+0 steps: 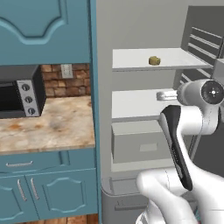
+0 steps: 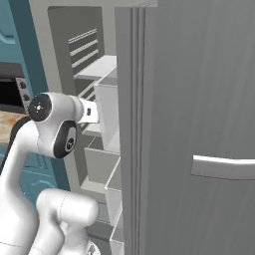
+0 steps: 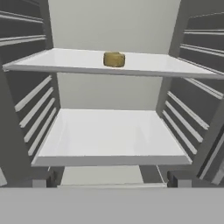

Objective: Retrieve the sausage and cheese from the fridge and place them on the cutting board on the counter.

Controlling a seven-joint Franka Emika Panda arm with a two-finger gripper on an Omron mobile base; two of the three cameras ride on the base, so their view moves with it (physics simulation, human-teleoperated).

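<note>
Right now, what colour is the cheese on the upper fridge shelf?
Yellowish-tan cheese; clearest in the hand view.

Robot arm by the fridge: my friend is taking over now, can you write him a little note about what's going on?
Gripper: open, holding nothing, pointed into the open fridge at the level of the lower shelf.
Cheese: sits on the upper shelf, toward the front, untouched.
Sausage: not spotted on either shelf; it may be in the grey drawer or elsewhere.
Done: fridge door is open.
Left: grab the cheese, find the sausage, and carry both to the cutting board on the counter.
</note>
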